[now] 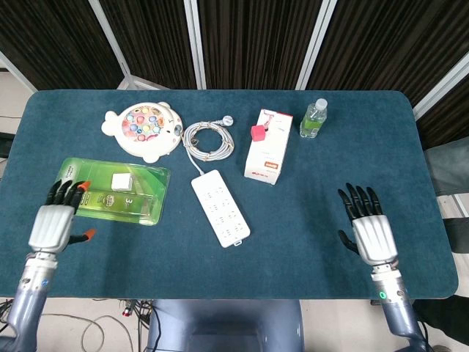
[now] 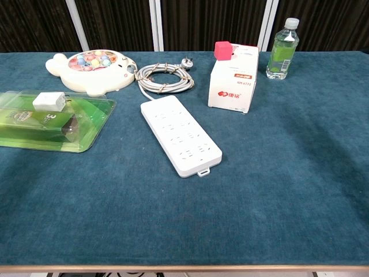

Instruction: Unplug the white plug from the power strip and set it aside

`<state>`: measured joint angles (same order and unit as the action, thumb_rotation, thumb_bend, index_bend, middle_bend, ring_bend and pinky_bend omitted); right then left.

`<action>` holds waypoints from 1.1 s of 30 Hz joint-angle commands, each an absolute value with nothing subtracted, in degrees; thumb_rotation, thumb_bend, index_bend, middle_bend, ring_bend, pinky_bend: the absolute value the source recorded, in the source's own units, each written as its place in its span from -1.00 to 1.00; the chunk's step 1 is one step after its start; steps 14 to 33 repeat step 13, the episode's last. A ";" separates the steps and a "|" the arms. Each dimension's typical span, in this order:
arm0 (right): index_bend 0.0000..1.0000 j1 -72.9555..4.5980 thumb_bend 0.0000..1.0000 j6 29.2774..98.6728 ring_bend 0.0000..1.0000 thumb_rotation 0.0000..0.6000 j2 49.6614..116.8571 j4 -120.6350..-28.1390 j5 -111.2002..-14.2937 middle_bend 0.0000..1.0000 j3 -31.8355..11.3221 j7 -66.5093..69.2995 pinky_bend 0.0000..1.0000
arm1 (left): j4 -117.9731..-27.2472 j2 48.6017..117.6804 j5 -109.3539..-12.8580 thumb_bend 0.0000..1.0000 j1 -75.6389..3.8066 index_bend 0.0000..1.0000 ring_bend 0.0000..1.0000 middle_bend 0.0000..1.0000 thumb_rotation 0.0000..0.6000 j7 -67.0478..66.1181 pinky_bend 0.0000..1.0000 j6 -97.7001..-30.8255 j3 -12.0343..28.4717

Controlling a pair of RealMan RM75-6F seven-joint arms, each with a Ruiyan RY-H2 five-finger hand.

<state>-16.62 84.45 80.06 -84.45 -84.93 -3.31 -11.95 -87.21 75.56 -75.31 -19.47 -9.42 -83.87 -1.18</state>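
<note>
The white plug (image 1: 120, 181) (image 2: 49, 101) lies on top of the green plastic package (image 1: 108, 191) (image 2: 52, 124) at the left. The white power strip (image 1: 220, 207) (image 2: 180, 135) lies in the middle of the table with nothing plugged into it; its coiled cord (image 1: 208, 138) (image 2: 164, 78) lies behind it. My left hand (image 1: 53, 222) hovers near the front left edge, fingers spread, holding nothing. My right hand (image 1: 369, 229) is near the front right edge, fingers apart and empty. Neither hand shows in the chest view.
A fish-shaped toy (image 1: 144, 130) (image 2: 92, 71) sits at the back left. A white carton (image 1: 267, 146) (image 2: 233, 78) with a pink cube (image 1: 258, 133) (image 2: 223, 50) on it stands right of the cord. A small bottle (image 1: 314, 119) (image 2: 282, 48) stands to the right of it.
</note>
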 commanded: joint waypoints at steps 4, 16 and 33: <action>-1.00 -11.53 -0.31 88.04 -1.00 1.00 77.63 -80.10 -84.51 -1.00 -1.78 -4.42 -1.00 | -83.06 74.74 -78.39 -1.00 -12.84 -0.95 -0.99 -0.88 1.00 -4.96 -1.00 -89.62 -3.66; -1.00 -9.59 -0.34 89.53 -1.00 1.00 77.21 -75.60 -85.85 -1.00 -2.06 1.21 -1.00 | -75.40 75.53 -80.71 -1.00 -8.50 -0.96 -0.99 -0.90 1.00 -1.02 -1.00 -92.24 -3.52; -1.00 -9.59 -0.34 89.53 -1.00 1.00 77.21 -75.60 -85.85 -1.00 -2.06 1.21 -1.00 | -75.40 75.53 -80.71 -1.00 -8.50 -0.96 -0.99 -0.90 1.00 -1.02 -1.00 -92.24 -3.52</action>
